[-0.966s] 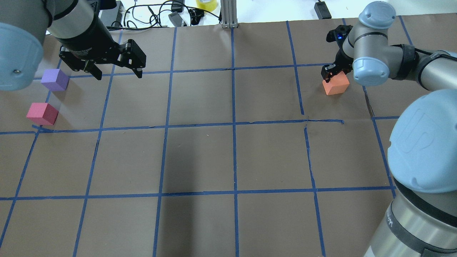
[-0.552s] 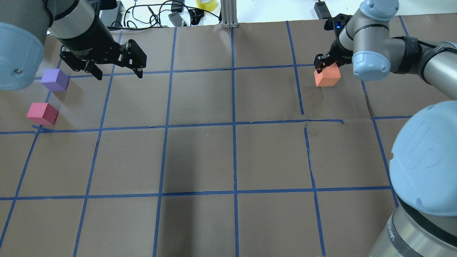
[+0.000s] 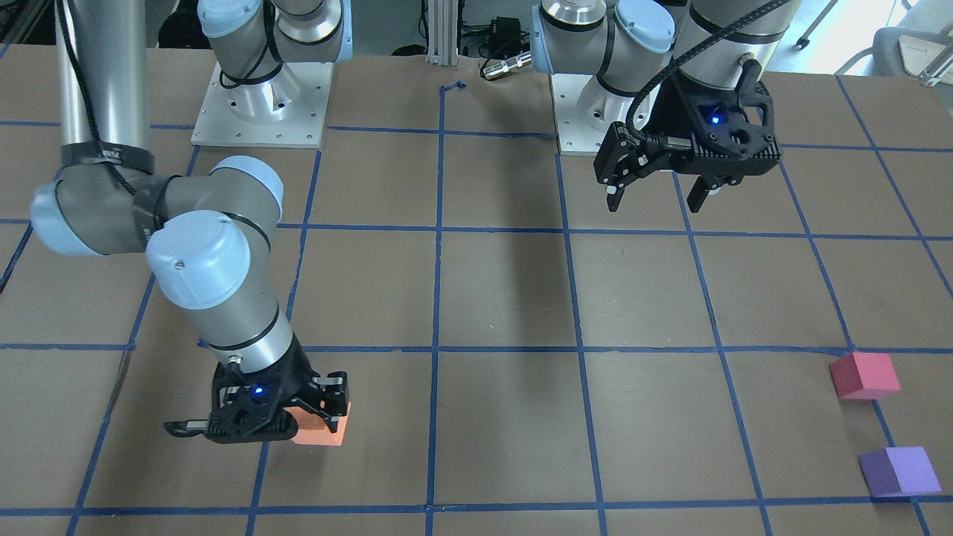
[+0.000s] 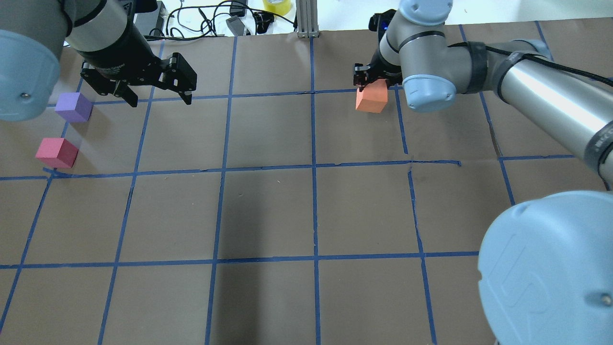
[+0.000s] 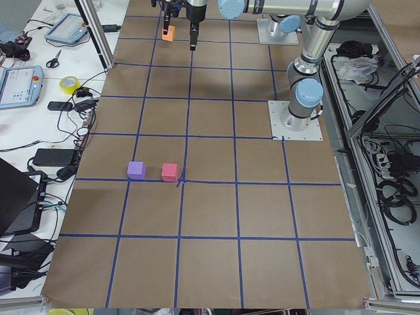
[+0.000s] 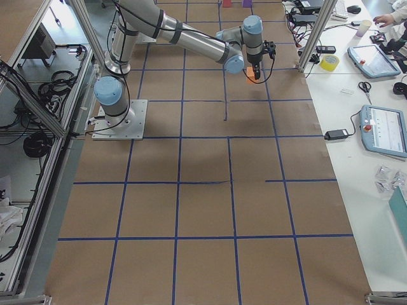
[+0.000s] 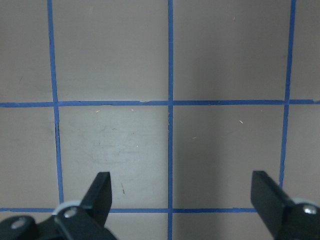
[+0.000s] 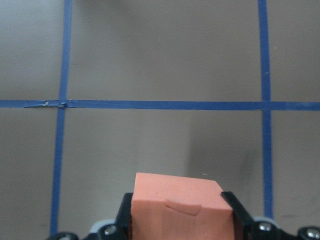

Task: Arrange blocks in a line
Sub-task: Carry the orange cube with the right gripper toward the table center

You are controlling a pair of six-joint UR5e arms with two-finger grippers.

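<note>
While the right end effector (image 8: 179, 220) is clenched on the orange block (image 4: 372, 99), one finger pressed against each side of it, the block hangs near the counter (image 4: 268, 211) edge opposite the robot, slightly to the robot's right of that edge's middle. Its underside hangs well above the brown surface. In the right wrist view its top face carries a shallow dent, and a blue tape line (image 8: 165, 105) crosses the counter beyond it.

The left end effector (image 4: 159, 97) hangs above the counter with its fingers spread wide and nothing between them; the left wrist view shows only brown surface and tape lines below it.

The purple block (image 4: 73, 107) and the pinkish-red block (image 4: 56, 152) lie on the counter's left half, toward the edge opposite the robot. They stand just beside each other with a small gap between them, the purple one closer to that edge, the pinkish-red one next to a crossing of tape lines. Both are well apart from the orange block.
</note>
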